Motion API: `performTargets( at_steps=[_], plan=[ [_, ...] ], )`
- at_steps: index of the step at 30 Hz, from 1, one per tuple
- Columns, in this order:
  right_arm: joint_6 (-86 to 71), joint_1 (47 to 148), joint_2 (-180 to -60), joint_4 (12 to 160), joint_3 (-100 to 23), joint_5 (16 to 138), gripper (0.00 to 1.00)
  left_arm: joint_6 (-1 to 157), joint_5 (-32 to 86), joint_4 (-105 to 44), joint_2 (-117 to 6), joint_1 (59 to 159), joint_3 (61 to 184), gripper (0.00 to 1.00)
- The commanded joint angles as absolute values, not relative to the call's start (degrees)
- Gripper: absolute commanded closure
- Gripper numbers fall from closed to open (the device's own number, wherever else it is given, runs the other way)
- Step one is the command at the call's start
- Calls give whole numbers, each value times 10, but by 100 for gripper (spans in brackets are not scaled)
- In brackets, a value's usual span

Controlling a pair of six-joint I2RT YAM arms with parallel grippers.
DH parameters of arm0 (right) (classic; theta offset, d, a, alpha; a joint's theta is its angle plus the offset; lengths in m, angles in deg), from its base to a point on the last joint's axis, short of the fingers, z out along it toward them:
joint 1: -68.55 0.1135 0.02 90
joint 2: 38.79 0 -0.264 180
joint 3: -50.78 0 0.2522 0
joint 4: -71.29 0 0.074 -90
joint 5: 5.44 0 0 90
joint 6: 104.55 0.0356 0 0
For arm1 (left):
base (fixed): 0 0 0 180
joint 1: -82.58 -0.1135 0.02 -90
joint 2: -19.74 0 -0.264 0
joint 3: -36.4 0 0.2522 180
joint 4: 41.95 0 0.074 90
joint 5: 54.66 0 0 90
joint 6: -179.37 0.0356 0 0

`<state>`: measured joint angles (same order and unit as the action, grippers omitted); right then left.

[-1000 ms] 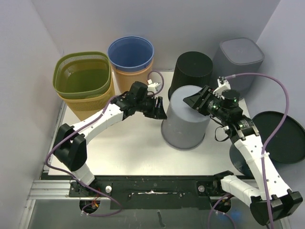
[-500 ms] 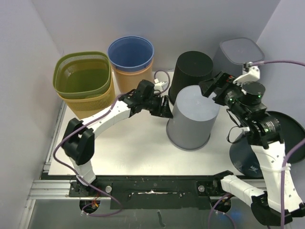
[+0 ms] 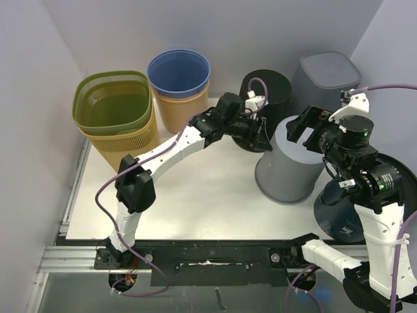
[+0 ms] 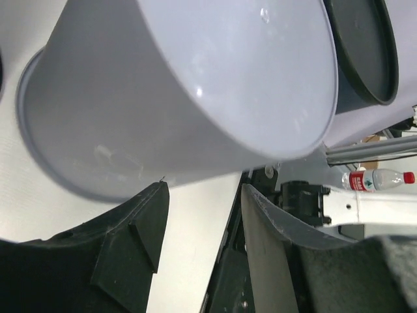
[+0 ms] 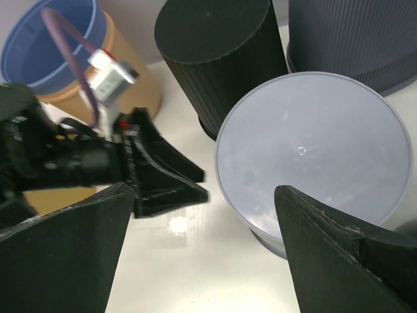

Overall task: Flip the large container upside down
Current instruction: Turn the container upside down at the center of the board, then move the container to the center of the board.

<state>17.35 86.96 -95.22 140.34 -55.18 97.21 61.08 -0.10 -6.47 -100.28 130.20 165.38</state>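
The right pincer (image 5: pixel 203 188) hangs wide open above the grey bucket (image 3: pixel 287 171), with nothing between its fingers. The left pincer (image 4: pixel 202 189) is partly open and grips nothing. Its fingers sit high by the bucket's side wall, touching it or just short of it; I cannot tell which.

The white table (image 3: pixel 189 195) carries the bucket on its right part, near the right edge. A black bin (image 3: pixel 264 88) stands just behind the bucket, also bottom up. Smallest, a bottle (image 4: pixel 378 177) lies beyond the table's rail, out of the way.

The turn looks done, so I judge the danger lies in letting go and leaving. If the left pincer pushes on sideways, the bucket could slide toward the table's right edge. It could also rock onto one side of its rim and topple, since it is tall and nothing holds it. If the right pincer drops or swings across, a finger could catch the flat top and knock the bucket into the black bin.

The bucket points mouth down, with its wide rim at the table and its closed bottom facing up. Its long axis runs from rim to bottom and stands about upright. Whether the rim sits quite flat I cannot tell.
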Motion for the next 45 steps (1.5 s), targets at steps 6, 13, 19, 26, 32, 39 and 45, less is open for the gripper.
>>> performTargets(
  at_steps=[6, 13, 19, 26, 32, 39, 45],
  plan=[
    [98, 870, -982, 1396, -532, 832, 6, 580, -8, -133, -769, 1172, 1456, 53],
    [94, 921, -1045, 1318, -503, 707, 2, 613, 65, -65, -627, 1040, 1425, 50],
    [74, 1058, -1153, 1394, -545, 817, 2, 624, 120, -35, -570, 991, 1380, 49],
    [87, 1065, -1162, 1460, -459, 919, 2, 638, 110, -27, -570, 988, 1376, 49],
    [148, 922, -1140, 1496, -429, 1029, 3, 643, 104, -25, -570, 988, 1381, 49],
    [156, 918, -1121, 1485, -453, 1037, 2, 646, 109, -17, -559, 988, 1370, 49],
    [148, 936, -1109, 1451, -441, 1045, 2, 643, 115, -22, -561, 988, 1370, 49]
  ],
)
